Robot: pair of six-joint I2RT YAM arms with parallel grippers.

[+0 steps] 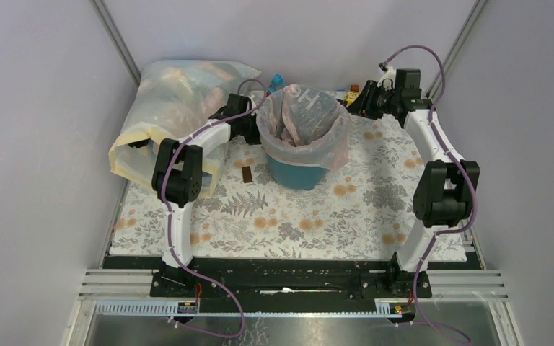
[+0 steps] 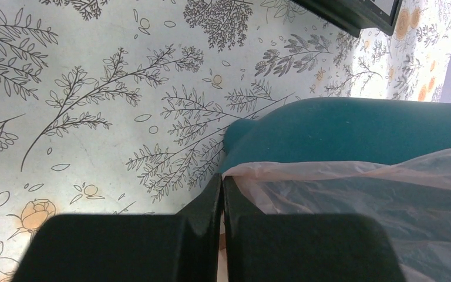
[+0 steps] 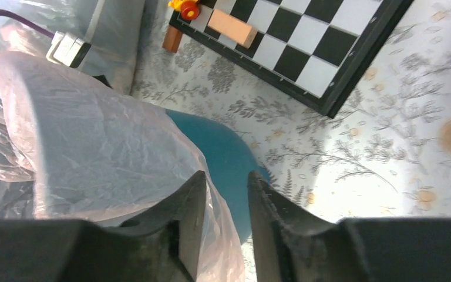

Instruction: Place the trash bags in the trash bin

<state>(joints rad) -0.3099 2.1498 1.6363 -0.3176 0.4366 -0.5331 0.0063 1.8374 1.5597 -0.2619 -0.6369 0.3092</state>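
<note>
The trash bin (image 1: 296, 175) is a teal bucket standing mid-table. A pale-pink trash bag (image 1: 303, 115) lines it, with its mouth open and folded out over the rim. My left gripper (image 1: 258, 130) is at the bin's left rim. In the left wrist view the left gripper (image 2: 222, 179) is shut on the edge of the bag (image 2: 358, 176), which hangs down the bin's side (image 2: 340, 129). My right gripper (image 1: 353, 108) is at the far right rim. In the right wrist view the right gripper (image 3: 226, 176) is open, and the bag's loose skirt (image 3: 94, 153) lies against its left finger over the bin (image 3: 217, 147).
A large yellowish-white sack (image 1: 173, 101) stuffed with bags lies at the back left, behind the left arm. A small brown block (image 1: 248, 174) lies left of the bin. A checkerboard (image 3: 305, 41) with a wooden block (image 3: 232, 27) sits behind the bin. Walls close in on both sides.
</note>
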